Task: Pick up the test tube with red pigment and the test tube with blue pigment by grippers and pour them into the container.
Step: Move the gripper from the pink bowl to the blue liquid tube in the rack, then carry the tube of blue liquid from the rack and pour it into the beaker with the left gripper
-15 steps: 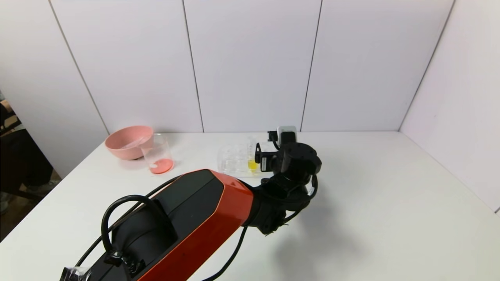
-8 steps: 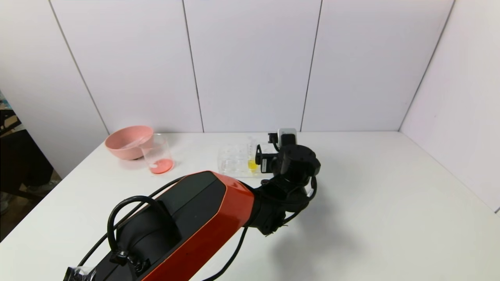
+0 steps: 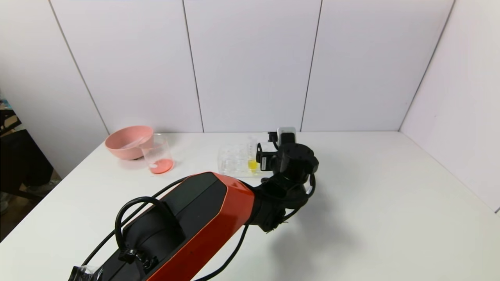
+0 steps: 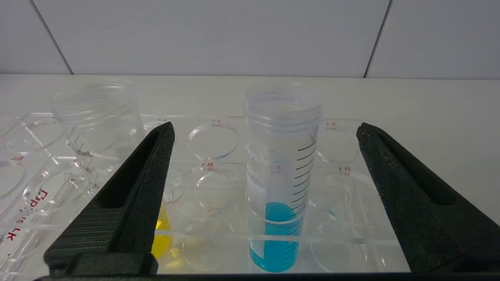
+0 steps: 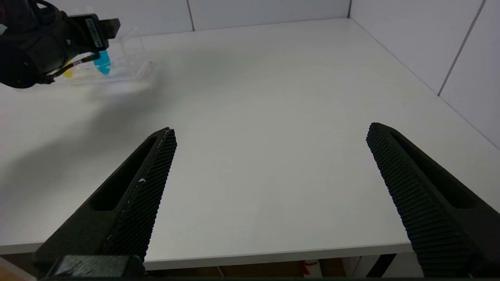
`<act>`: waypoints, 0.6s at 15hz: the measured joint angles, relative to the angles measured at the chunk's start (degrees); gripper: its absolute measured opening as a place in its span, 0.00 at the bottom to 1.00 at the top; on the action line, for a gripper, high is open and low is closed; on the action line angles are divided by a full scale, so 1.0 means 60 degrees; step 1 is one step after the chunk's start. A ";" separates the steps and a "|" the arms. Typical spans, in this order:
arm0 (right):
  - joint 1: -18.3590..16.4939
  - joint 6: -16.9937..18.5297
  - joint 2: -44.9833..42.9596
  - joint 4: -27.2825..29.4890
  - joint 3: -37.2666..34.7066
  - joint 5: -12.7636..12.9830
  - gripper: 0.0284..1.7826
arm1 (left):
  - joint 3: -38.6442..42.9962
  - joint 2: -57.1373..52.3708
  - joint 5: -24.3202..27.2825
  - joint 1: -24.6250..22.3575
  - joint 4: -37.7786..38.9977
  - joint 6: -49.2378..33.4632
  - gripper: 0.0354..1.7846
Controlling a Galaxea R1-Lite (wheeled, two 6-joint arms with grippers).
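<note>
The test tube with blue pigment [image 4: 279,175] stands upright in the clear rack [image 4: 39,195], blue liquid in its tip. My left gripper [image 4: 265,127] is open, one finger on each side of this tube, clear of it. In the head view my left wrist [image 3: 291,162] hides the tube. The container [image 3: 158,156], a clear beaker, stands far left with red-orange liquid in its bottom. No tube with red liquid shows. My right gripper [image 5: 269,130] is open and empty over the table's near edge; the blue tube [image 5: 102,62] shows far off in its view.
A tube with yellow liquid [image 4: 97,128] stands in the rack [image 3: 232,160] beside my left finger. A pink bowl [image 3: 129,141] sits behind the beaker with a pale slim thing in it. White walls close the back and right.
My left arm has crept a little forward toward the rack. Nothing else has moved.
</note>
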State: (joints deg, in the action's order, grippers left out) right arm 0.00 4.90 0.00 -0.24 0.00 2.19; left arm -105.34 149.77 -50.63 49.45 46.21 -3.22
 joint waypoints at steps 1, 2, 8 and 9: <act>0.0000 0.0000 0.0000 0.0000 0.0000 -0.0004 1.00 | -0.0079 0.0051 0.0026 -0.0004 0.0006 0.0069 0.85; 0.0000 0.0000 0.0000 0.0000 0.0000 0.0000 1.00 | -0.0140 0.0098 0.0051 -0.0004 0.0006 0.0098 0.78; 0.0000 -0.0004 0.0000 0.0000 0.0000 0.0000 1.00 | -0.0443 0.0313 0.0077 0.0008 0.0018 0.0106 0.25; 0.0000 0.0000 0.0000 0.0000 0.0000 0.0000 1.00 | -0.0447 0.0317 0.0073 0.0008 0.0020 0.0106 0.24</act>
State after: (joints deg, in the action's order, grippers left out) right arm 0.00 4.90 0.00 -0.24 0.00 2.19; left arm -108.02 151.68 -50.19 49.49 46.34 -2.58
